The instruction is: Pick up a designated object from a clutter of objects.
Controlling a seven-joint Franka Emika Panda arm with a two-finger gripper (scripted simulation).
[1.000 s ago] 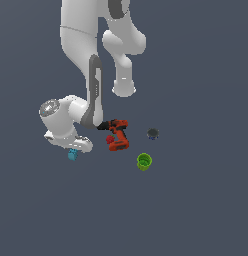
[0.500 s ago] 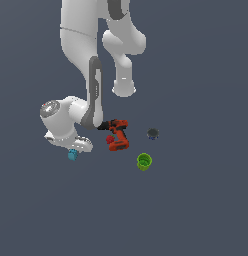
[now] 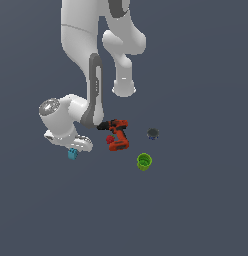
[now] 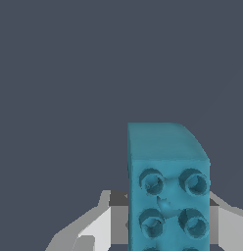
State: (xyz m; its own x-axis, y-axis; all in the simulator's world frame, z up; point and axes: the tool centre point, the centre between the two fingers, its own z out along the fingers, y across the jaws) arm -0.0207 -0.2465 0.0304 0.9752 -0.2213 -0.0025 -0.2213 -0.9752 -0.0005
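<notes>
The teal-blue studded brick (image 3: 72,153) lies on the floor at the exterior view's left, apart from the other items. My gripper (image 3: 72,149) is low over it, and the white hand hides the fingers in that view. In the wrist view the brick (image 4: 167,191) fills the space between my two fingers. One finger (image 4: 91,228) is right against it. The other finger (image 4: 231,223) is right against its side. The jaws are closed on the brick.
The red-and-black power drill (image 3: 117,136) lies just to the exterior view's right of my hand. A small dark round object (image 3: 153,133) sits further right. The lime-green cup (image 3: 144,161) stands nearer the camera, right of the drill. The floor is plain dark grey.
Almost nothing differs. My hand stays low over the brick in the same spot, and the brick, drill, cup and dark object have not moved.
</notes>
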